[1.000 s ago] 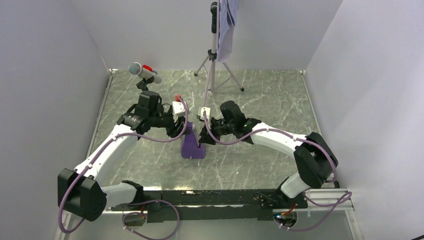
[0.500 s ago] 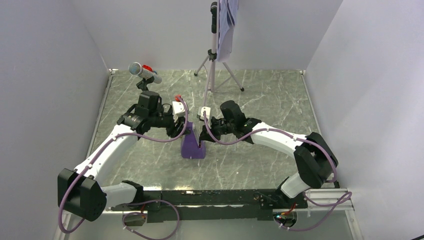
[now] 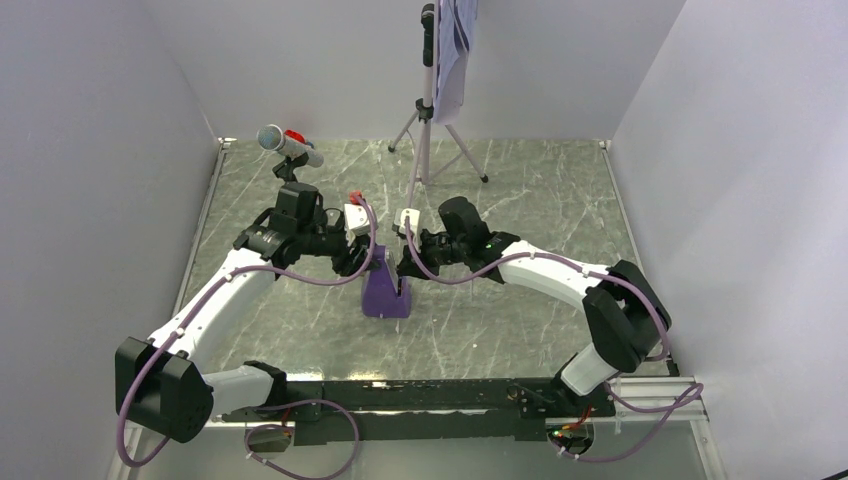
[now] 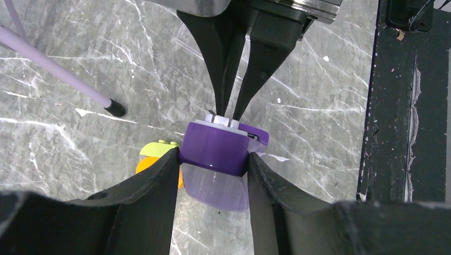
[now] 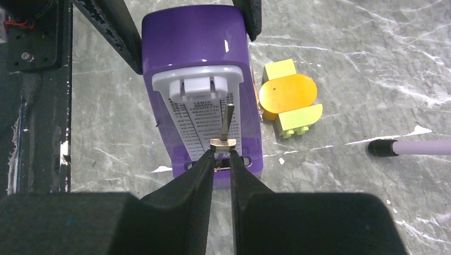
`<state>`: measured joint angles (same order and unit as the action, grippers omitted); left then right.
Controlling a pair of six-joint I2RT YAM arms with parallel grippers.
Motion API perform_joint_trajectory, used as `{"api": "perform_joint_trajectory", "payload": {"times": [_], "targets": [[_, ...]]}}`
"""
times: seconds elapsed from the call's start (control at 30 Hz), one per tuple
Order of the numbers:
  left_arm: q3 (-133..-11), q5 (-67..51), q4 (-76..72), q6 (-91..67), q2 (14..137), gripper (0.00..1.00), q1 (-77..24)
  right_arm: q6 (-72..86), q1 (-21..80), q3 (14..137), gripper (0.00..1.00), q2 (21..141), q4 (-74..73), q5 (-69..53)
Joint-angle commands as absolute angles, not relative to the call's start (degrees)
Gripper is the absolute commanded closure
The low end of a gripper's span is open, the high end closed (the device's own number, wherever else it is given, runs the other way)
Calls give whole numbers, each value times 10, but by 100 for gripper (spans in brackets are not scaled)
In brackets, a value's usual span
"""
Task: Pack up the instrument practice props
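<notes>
The purple wedge metronome (image 3: 386,292) stands mid-table. My left gripper (image 3: 366,262) is shut on its narrow top; the left wrist view shows both fingers pressed on the purple body (image 4: 214,155). My right gripper (image 3: 403,270) is closed on the brass weight (image 5: 222,142) of the metronome's pendulum, in front of the white scale face (image 5: 205,114). The orange-and-yellow-green block (image 5: 289,99) lies right beside the metronome and also shows in the left wrist view (image 4: 153,155). The music stand (image 3: 424,120) with white pages (image 3: 452,50) stands at the back. The silver microphone (image 3: 287,144) is at back left.
A tripod leg's black foot (image 5: 379,147) rests on the marble near the block, and it also shows in the left wrist view (image 4: 115,109). The black rail (image 3: 420,395) runs along the near edge. White walls close in left, right and back.
My right gripper and forearm have shifted slightly left at the metronome's face. The metronome has nudged a little with it. The left arm holds still.
</notes>
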<state>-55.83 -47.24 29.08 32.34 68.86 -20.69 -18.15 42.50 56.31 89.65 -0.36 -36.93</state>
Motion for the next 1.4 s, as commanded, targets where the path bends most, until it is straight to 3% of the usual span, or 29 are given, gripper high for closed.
{"api": "perform_joint_trajectory", "payload": {"times": [0.0, 0.37, 0.67, 1.37], "targets": [[-554, -475, 341, 335, 694, 99, -205, -175, 426, 591, 81, 900, 21, -381], [-552, -480, 346, 345, 696, 99, -205, -173, 426, 598, 76, 909, 26, -377], [-557, -475, 352, 356, 699, 99, -207, -179, 434, 616, 82, 915, 16, -402], [-573, -490, 316, 307, 717, 99, -203, -226, 467, 620, 83, 899, -24, -427]]}}
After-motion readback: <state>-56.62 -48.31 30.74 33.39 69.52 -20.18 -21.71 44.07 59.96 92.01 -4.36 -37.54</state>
